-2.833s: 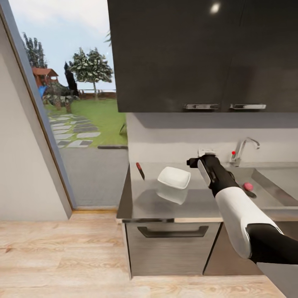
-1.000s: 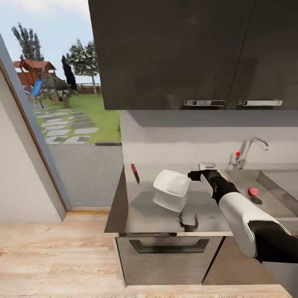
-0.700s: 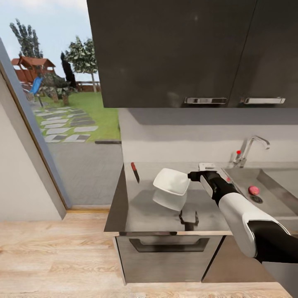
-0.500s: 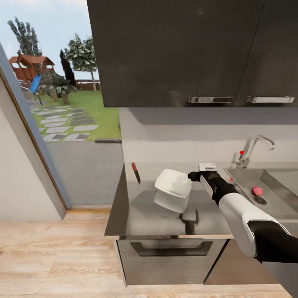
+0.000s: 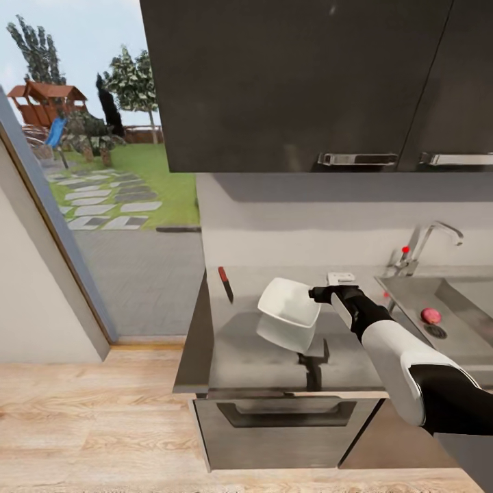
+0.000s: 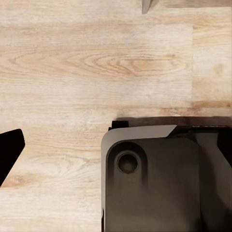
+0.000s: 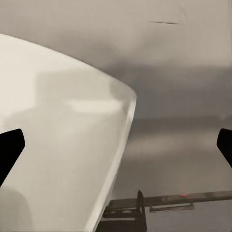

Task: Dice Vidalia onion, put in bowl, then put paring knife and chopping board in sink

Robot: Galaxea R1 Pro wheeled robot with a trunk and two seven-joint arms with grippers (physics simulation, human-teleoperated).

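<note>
The white bowl (image 5: 289, 309) sits on the grey countertop (image 5: 246, 349), looking tilted, with its mirror image under it. My right gripper (image 5: 317, 294) is at the bowl's right rim. In the right wrist view this gripper (image 7: 116, 142) is open, its fingertips (image 7: 9, 147) wide apart and the bowl (image 7: 53, 145) close in front. The paring knife (image 5: 224, 283) lies at the counter's far left. A pinkish onion (image 5: 431, 315) rests in the sink (image 5: 411, 291) near the drain. The chopping board is out of view. My left gripper (image 6: 116, 145) hangs open over the wooden floor.
The chrome tap (image 5: 426, 245) with a red dot stands behind the sink. Dark wall cabinets (image 5: 308, 82) hang low over the counter. A glass door (image 5: 103, 171) to the garden is at the left. The robot's dark base (image 6: 154, 179) lies under the left gripper.
The camera has shifted, so the whole scene has slid in the picture. My right gripper has come down and left, up to the bowl's right rim. The bowl looks more tilted.
</note>
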